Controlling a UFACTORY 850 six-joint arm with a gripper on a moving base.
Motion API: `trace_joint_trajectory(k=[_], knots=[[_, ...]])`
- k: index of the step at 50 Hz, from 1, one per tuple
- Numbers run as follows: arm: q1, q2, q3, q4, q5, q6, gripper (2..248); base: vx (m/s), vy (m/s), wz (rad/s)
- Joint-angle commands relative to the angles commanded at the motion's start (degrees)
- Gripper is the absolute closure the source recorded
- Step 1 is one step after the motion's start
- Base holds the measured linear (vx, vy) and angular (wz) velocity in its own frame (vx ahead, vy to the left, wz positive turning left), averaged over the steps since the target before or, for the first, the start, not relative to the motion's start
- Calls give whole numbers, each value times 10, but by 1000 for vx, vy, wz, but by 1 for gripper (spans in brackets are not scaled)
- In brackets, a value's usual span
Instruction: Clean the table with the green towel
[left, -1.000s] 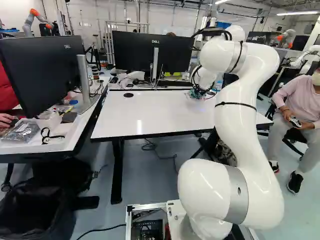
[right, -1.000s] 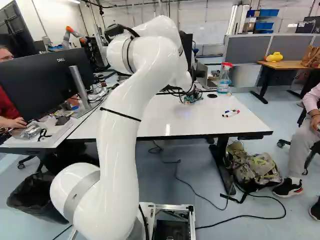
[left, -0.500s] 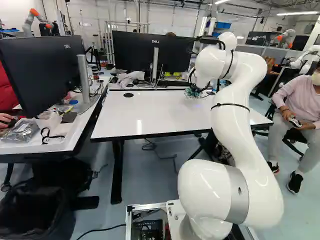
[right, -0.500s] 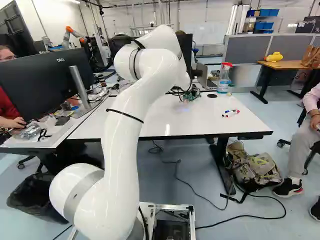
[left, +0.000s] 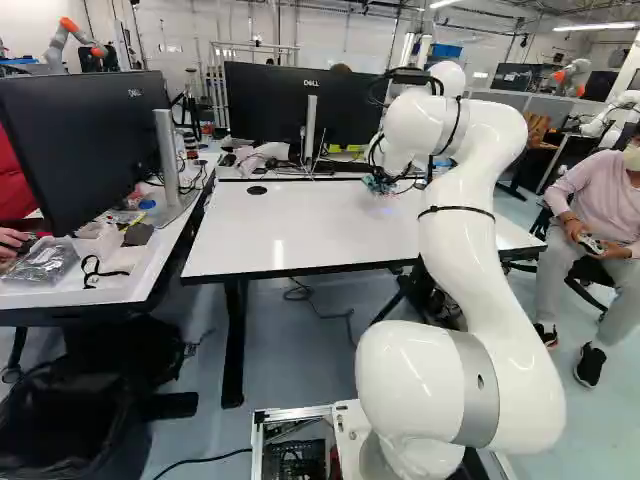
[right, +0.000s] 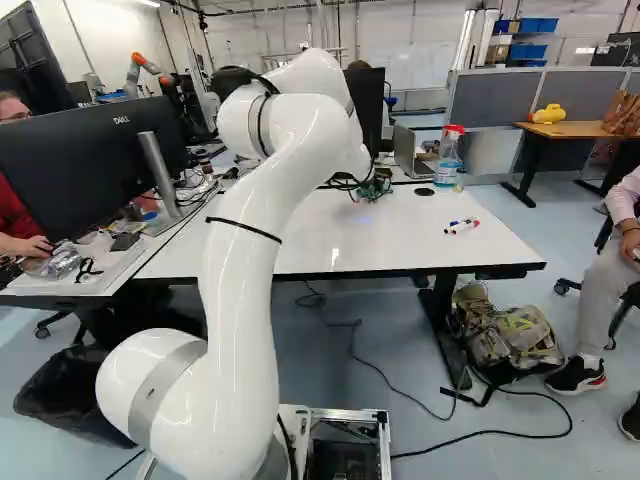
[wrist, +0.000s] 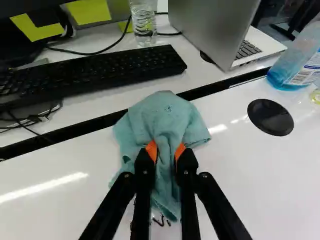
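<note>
- The white table (left: 300, 225) is what I am cleaning; I judge I'm at the wiping step, my towel out by its far edge.
- A black-lined bin (right: 65, 405) stands on the floor; how full it is, I can't tell.
- The spray bottle (right: 448, 165) stands near that far edge, blue liquid inside.
- The green towel (wrist: 167, 117) is bunched between my fingers and spreads ahead of them, seemingly lying on the tabletop, though my own grip hides how firmly it presses.
- A clear bottle (wrist: 144, 25) stands behind the keyboard (wrist: 95, 72); its contents I can't make out.
- My gripper (wrist: 165, 151) pinches the cloth, orange pads (wrist: 151, 151) on both sides.
- Small dark marks (wrist: 161, 220) show by the towel's near end; next I should draw the cloth over them, pressing lightly.
</note>
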Motion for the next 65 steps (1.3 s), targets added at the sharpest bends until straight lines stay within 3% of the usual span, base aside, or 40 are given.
trace_joint_trajectory(k=[30, 65], knots=[[25, 68, 98, 0, 0, 0, 192, 0, 0, 0], [33, 157, 223, 0, 0, 0, 192, 0, 0, 0]])
